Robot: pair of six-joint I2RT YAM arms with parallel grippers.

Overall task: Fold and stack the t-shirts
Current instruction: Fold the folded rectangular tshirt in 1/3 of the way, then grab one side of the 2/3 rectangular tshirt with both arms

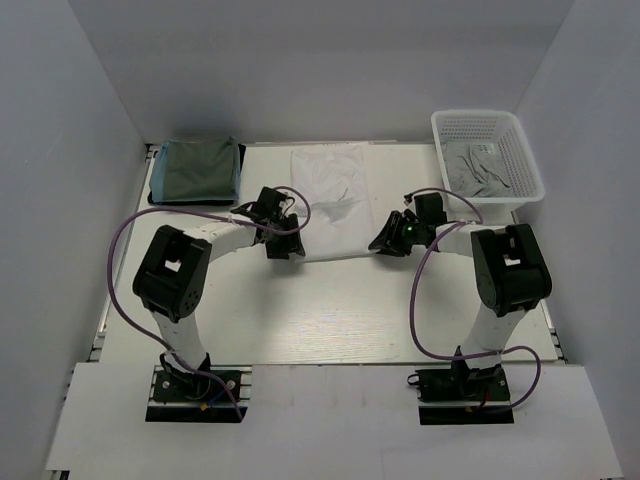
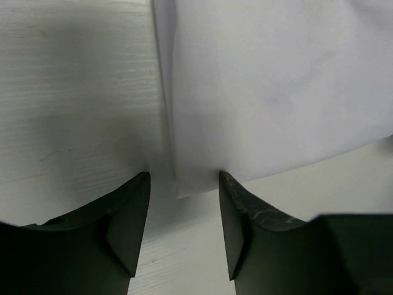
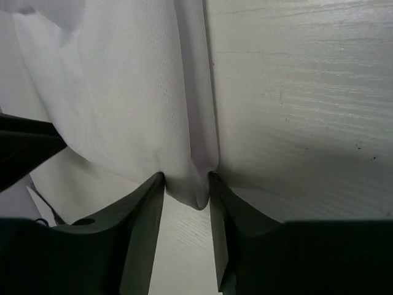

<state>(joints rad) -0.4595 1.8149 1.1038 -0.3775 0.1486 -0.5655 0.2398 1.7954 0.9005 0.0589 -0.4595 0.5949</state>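
A white t-shirt (image 1: 330, 195) lies flat in the middle of the table, folded into a long strip. My left gripper (image 1: 292, 245) is at its near left corner. In the left wrist view the jaws (image 2: 184, 178) stand apart around that corner of the white t-shirt (image 2: 276, 92), and the left finger is clear of the cloth. My right gripper (image 1: 375, 245) is at the near right corner. Its fingertips (image 3: 186, 178) pinch a bunched fold of the white t-shirt (image 3: 123, 92) from both sides. A folded teal-green t-shirt (image 1: 197, 170) lies at the back left.
A white lattice basket (image 1: 480, 117) stands at the back right with a pale grey t-shirt (image 1: 480, 170) crumpled inside. White walls close in the table on three sides. Purple cables loop beside both arms.
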